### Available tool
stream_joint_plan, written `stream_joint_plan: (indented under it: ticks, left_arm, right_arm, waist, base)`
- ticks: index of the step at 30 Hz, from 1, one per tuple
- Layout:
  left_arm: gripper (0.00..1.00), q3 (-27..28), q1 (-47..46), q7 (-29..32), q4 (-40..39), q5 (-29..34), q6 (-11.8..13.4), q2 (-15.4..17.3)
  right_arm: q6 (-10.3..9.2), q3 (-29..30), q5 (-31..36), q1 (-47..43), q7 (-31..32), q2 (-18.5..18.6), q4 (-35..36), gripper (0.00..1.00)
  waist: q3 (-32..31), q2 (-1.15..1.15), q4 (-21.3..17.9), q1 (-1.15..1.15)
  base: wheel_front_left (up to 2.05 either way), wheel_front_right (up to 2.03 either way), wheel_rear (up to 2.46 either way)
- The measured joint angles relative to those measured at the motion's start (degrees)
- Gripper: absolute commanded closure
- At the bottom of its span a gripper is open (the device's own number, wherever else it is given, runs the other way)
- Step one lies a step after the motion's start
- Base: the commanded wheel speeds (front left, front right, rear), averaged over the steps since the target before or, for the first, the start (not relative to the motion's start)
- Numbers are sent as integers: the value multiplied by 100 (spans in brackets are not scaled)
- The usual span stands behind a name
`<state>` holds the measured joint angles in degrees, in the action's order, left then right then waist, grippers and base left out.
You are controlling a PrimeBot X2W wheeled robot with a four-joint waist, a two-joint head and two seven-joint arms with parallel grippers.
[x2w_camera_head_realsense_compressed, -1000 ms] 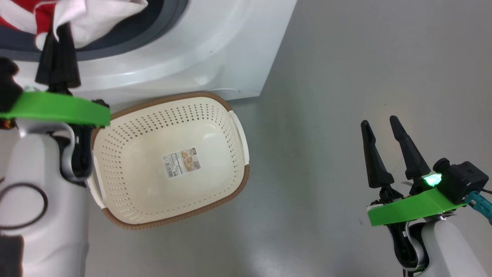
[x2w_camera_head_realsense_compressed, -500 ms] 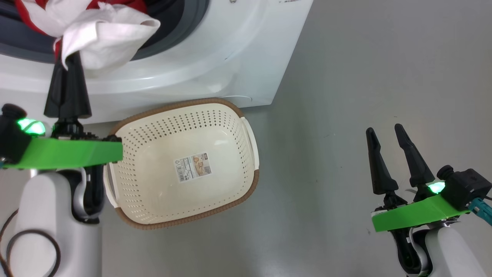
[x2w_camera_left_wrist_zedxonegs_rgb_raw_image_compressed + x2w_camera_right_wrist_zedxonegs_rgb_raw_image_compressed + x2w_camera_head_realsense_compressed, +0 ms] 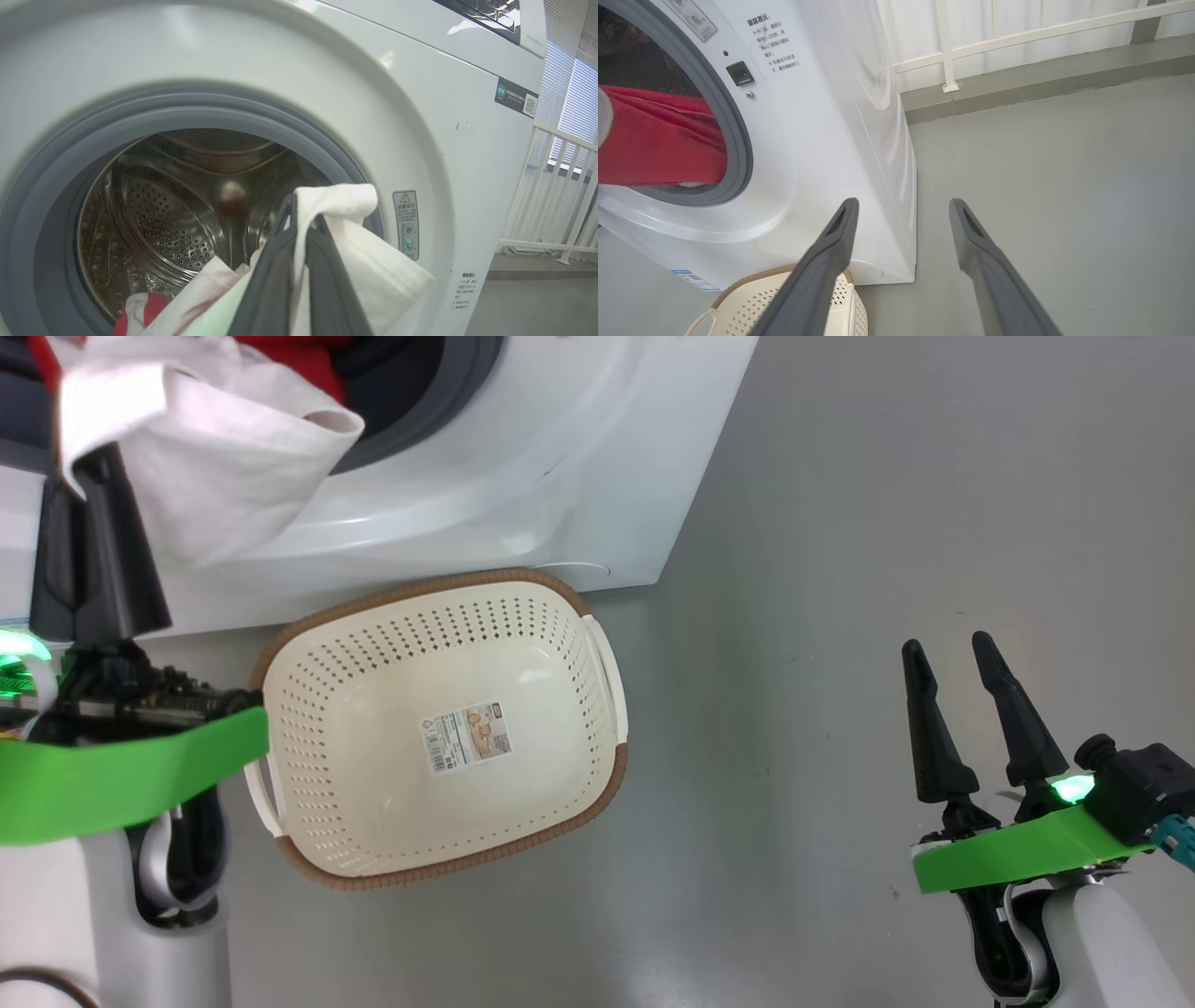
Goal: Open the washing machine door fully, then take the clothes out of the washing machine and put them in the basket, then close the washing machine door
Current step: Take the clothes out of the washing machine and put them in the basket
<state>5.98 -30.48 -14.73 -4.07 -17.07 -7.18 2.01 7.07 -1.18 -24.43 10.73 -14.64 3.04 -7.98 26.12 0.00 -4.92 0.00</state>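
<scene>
The washing machine [image 3: 560, 448] stands open at the top of the head view; its door is out of view. Red and white clothes [image 3: 215, 457] hang out of the opening over the front panel. My left gripper [image 3: 89, 485] is shut on the white fabric's edge, just outside the grey ring. In the left wrist view the left gripper [image 3: 299, 207] pinches white cloth [image 3: 355, 242] in front of the steel drum [image 3: 163, 210]. The cream basket [image 3: 420, 584] sits empty on the floor below the machine. My right gripper [image 3: 948, 649] stands open over bare floor to the right.
Grey floor [image 3: 840, 569] stretches right of the machine and basket. In the right wrist view the right gripper [image 3: 901, 207] points at the machine's corner [image 3: 896, 186], with the basket rim [image 3: 752, 281] below and a white railing [image 3: 1017, 32] at the wall behind.
The head camera shifted early on. My left gripper has drawn back from the opening, pulling the white cloth further out and down the front panel. The right arm has barely moved.
</scene>
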Motion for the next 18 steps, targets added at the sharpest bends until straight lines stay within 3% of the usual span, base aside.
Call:
stream_joint_plan:
  ticks: [7, 13, 18]
  left_arm:
    - [100, -88, 94, 0, 9, 135, 0, -16]
    - [100, -207, 242, -1, 657, 67, 0, -18]
    - [92, -287, 278, 0, 1291, -2, 0, -20]
  right_arm:
    - [0, 11, -1, 2, 0, -1, 4, 0]
    - [0, -1, -1, 8, 0, -4, 4, 0]
    - [0, -32, -1, 16, 0, -7, 15, 0]
  waist:
    - [34, 0, 6, 0]
    - [96, 0, -18, 0]
    - [198, 0, -57, 0]
  base:
    - [0, 0, 0]
    - [0, 0, 0]
    - [0, 0, 0]
